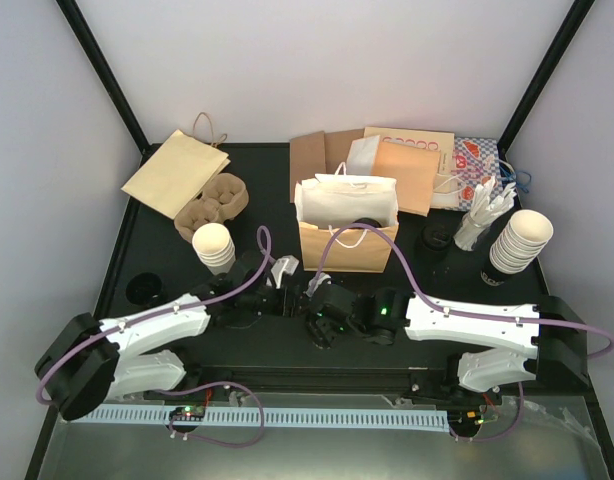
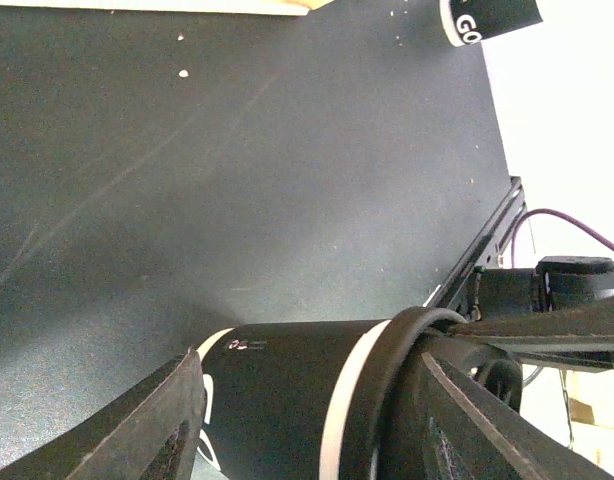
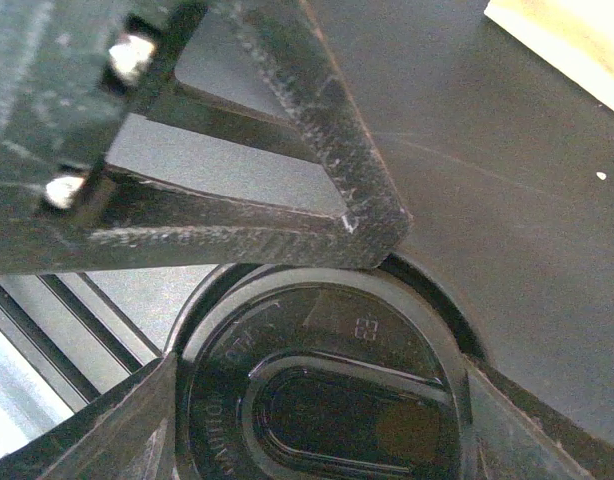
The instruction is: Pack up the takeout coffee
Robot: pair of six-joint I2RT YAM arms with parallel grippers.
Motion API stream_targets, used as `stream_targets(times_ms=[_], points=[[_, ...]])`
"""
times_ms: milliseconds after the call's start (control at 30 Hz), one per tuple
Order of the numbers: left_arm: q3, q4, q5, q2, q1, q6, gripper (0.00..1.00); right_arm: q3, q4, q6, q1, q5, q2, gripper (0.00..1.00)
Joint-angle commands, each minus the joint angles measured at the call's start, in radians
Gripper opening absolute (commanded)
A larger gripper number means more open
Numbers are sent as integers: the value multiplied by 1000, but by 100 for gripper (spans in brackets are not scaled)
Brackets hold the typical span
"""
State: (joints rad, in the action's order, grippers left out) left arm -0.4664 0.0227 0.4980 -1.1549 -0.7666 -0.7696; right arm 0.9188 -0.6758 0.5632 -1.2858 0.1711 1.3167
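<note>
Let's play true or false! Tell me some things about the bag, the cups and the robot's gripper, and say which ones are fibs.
1. The brown paper bag stands open on the table. True.
2. The cup in the middle has a white lid. False: its lid is black.
3. The right gripper has a finger on each side of that lid. True.
4. The cup carrier is full of cups. False: its pockets look empty.
5. A stack of lidless cups stands at the right of the table. True.
</note>
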Motion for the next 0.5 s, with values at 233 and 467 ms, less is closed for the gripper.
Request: stream_targets(times_ms=[233,467], points=[[34,-41,116,75,-10,63,60,-100,-171,39,-24,-199,127,63],[37,-44,150,64,-10,81,60,-103,-171,41,-24,-201,126,63]])
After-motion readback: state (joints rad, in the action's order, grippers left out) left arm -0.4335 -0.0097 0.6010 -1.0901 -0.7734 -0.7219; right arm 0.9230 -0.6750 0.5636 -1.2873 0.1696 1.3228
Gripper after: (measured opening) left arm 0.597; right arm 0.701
